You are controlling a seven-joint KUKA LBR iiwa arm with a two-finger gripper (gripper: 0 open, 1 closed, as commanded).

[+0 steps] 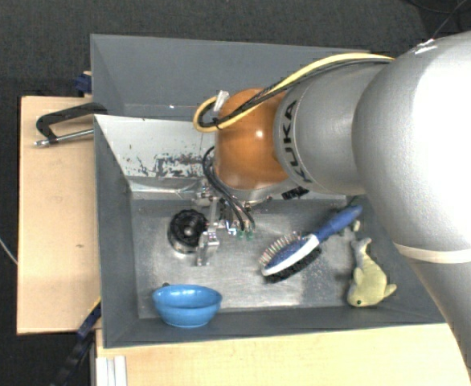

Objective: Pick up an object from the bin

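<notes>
My gripper (206,244) hangs low over the left middle of the bin floor, its metal fingers pointing down under the orange wrist cover. Right beside it on the left lies a small black round thing (185,227) with a shiny centre, touching or nearly touching the fingers. I cannot see anything between the fingers. A blue and white brush (304,246) with dark bristles lies to the gripper's right, handle pointing up and right.
A blue bowl (187,305) sits at the bin's front left corner. A yellow soft toy (367,278) lies at the front right. The big grey arm covers the bin's right and back parts.
</notes>
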